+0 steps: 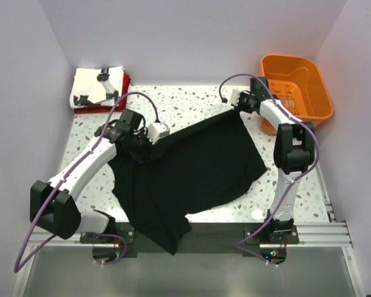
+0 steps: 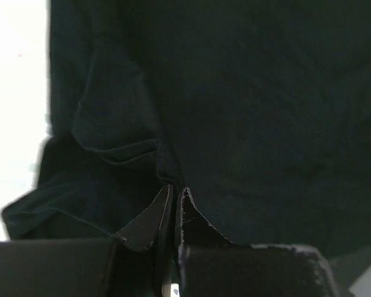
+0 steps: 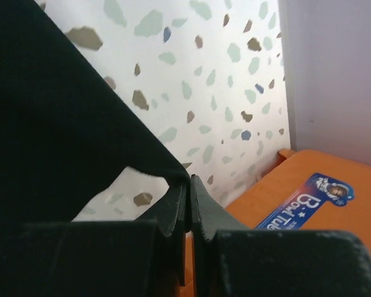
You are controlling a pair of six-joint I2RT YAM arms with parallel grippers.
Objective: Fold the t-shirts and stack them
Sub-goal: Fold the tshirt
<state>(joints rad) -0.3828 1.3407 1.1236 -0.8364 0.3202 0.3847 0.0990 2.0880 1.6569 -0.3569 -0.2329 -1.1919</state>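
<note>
A large black t-shirt (image 1: 191,167) lies spread across the speckled table, one part hanging over the near edge. My left gripper (image 1: 143,150) is shut on its left side; in the left wrist view the gripper (image 2: 175,187) pinches the dark cloth (image 2: 247,105). My right gripper (image 1: 238,106) is shut on the shirt's far right corner, lifted a little; in the right wrist view the gripper (image 3: 189,179) pinches that corner (image 3: 55,117). A white t-shirt with black figures (image 1: 98,86) lies folded on a red t-shirt (image 1: 125,82) at the far left corner.
An orange plastic basket (image 1: 297,86) stands at the far right, close to my right gripper; its rim shows in the right wrist view (image 3: 297,198). Walls close in the table on the left, back and right.
</note>
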